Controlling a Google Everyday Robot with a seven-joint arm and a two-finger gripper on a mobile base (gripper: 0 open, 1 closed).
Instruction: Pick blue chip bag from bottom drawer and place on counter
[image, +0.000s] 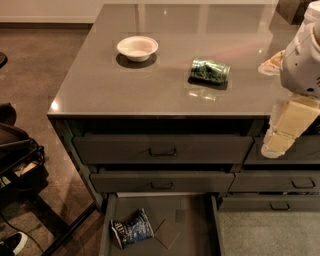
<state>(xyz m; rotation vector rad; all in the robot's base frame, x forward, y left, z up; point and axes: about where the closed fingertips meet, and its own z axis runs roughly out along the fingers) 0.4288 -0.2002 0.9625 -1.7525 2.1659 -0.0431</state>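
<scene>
The blue chip bag (132, 228) lies flat on the left part of the floor of the bottom drawer (192, 220), which is pulled open. The two drawers above it are closed. The grey counter (150, 85) spans the top of the cabinets. My gripper (276, 144) hangs at the right edge of the view, in front of the right-hand drawer column, higher than the counter top. It is well above and to the right of the bag and holds nothing that I can see. The white arm above it covers part of the counter's right end.
A crushed green can (210, 70) lies on the counter right of centre. A white bowl (137, 48) stands farther back left. The tan object (271, 62) seen at the counter's right is a finger of my gripper. A dark cart (17, 155) stands on the floor at the left.
</scene>
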